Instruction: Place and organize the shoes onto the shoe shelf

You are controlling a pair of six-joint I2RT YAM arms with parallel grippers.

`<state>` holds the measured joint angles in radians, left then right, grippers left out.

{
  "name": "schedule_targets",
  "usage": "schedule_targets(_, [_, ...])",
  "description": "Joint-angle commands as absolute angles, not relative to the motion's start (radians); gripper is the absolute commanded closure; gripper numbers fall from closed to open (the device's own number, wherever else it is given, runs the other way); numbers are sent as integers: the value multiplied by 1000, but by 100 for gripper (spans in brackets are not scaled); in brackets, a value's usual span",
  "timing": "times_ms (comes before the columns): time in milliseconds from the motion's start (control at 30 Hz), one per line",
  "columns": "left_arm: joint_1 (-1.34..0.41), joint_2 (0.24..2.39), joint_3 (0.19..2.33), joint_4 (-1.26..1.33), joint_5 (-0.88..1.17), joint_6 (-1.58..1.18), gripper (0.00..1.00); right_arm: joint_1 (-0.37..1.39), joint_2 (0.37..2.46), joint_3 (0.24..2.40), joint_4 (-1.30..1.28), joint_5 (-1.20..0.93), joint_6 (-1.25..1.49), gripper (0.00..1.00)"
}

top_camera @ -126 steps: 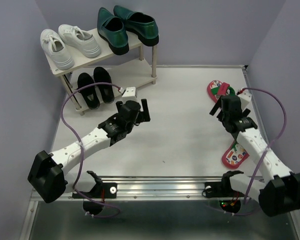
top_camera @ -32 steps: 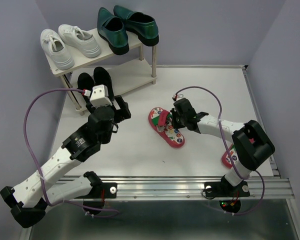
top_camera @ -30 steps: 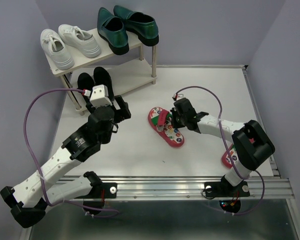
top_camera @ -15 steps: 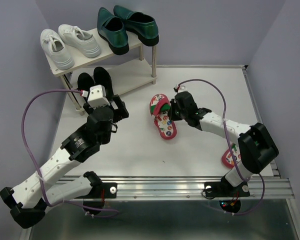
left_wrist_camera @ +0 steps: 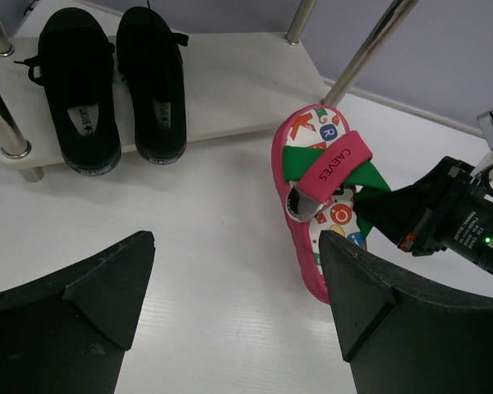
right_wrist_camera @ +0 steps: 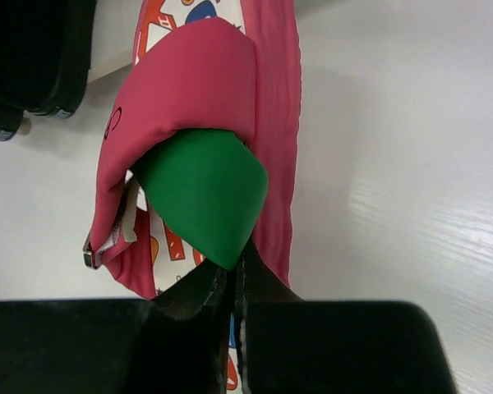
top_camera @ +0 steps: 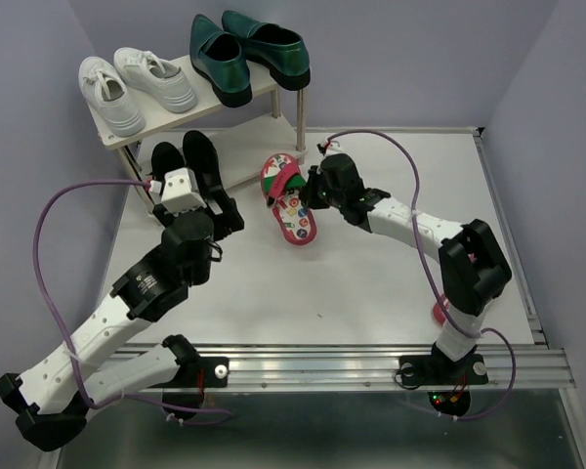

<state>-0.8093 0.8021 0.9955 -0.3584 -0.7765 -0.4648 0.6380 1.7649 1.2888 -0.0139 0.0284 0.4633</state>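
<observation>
My right gripper (top_camera: 311,191) (right_wrist_camera: 237,267) is shut on the green strap (right_wrist_camera: 201,189) of a red flip-flop (top_camera: 289,203) (left_wrist_camera: 333,164) with a printed footbed. The flip-flop is just in front of the shoe shelf's (top_camera: 254,90) right front leg, toe toward the lower board (left_wrist_camera: 230,82). Black shoes (top_camera: 186,164) (left_wrist_camera: 115,90) stand side by side on the left of that board. Green loafers (top_camera: 249,54) sit on the right of the top tier. My left gripper (top_camera: 225,213) (left_wrist_camera: 234,246) hangs open over bare table, left of the flip-flop. A sliver of the other flip-flop (top_camera: 439,312) shows behind the right arm.
White sneakers (top_camera: 137,88) fill the left half of the top tier. The shelf's slanted metal leg (left_wrist_camera: 370,49) stands right beside the flip-flop's toe. The lower board's right half is bare. Purple walls close in the table on three sides.
My right gripper has carried the flip-flop left and back, from mid-table to the shelf's right front leg, turning its toe toward the shelf. The left arm has shifted slightly left, still open.
</observation>
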Motion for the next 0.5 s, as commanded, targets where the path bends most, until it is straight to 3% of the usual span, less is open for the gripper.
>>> schedule_targets(0, [-802,773,1039,-351,-822,-460,8,661,1798,1413,143,-35,498,99])
schedule_targets(467, [-801,741,1028,-348,-810,-469,9,661,2182,1880,183,-38,569,99])
